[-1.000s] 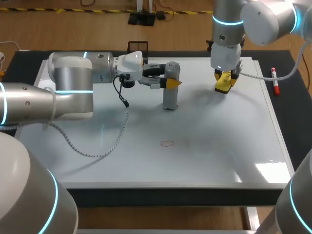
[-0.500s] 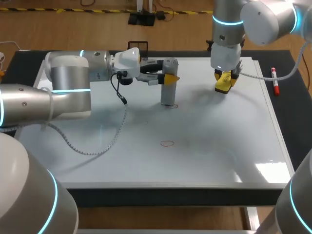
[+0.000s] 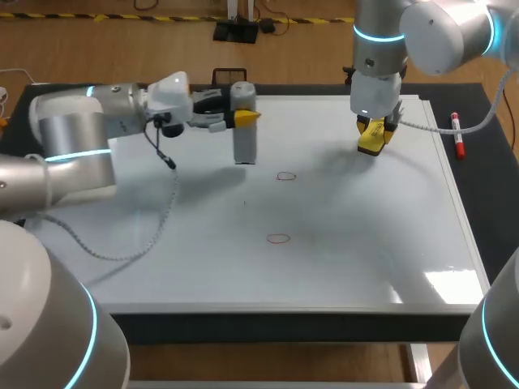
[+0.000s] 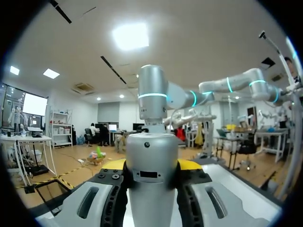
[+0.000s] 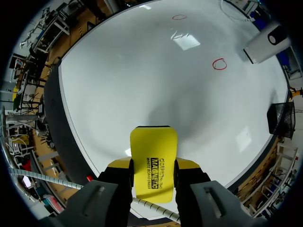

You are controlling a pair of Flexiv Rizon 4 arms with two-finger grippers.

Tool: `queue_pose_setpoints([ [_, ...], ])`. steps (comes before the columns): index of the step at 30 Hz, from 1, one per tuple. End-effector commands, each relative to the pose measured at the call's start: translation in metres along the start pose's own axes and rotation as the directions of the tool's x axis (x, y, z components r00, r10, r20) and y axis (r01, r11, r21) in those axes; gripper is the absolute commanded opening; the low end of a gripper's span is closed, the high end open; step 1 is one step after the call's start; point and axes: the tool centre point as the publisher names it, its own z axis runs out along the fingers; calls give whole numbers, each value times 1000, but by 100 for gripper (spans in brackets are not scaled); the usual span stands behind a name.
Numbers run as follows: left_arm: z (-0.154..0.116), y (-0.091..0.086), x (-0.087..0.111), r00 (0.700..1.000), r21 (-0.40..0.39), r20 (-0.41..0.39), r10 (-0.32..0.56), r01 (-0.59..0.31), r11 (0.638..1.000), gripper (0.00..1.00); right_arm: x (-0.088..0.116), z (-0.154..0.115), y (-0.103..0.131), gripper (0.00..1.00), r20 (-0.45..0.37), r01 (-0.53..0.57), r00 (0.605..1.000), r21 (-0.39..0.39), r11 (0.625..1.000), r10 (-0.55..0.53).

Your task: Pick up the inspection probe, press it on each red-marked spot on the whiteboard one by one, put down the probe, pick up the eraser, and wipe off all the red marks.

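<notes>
Pinching upright probe (image 3: 244,144), left fingers (image 3: 250,117) hung over whiteboard (image 3: 365,227), apart from both red marks (image 3: 285,176). Eraser (image 5: 154,161) sat pinched in right fingers (image 5: 188,164). Probably putting probe down; wiping then called for lowering eraser flat.

Dark table (image 3: 496,203) bears the whiteboard (image 3: 349,259); a marker (image 3: 458,136), perhaps red-capped, lies beside.

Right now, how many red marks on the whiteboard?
2. One mark lies just right of the probe; the other mark is nearer the front edge. No more are hidden behind the probe.
</notes>
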Motion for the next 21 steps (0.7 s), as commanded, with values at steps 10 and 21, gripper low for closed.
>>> queue_pose_setpoints([
  [10, -96, -25, -2, 994, -11, 101, 36, -35, 999, 0, 0, -1, -1, 0, -3, 1, 1000, 2, 1000, -1],
  [21, -160, -41, -19, 980, -19, 185, 72, -70, 997, 0, 0, -1, -1, 0, -3, 1, 1000, 2, 1000, -1],
])
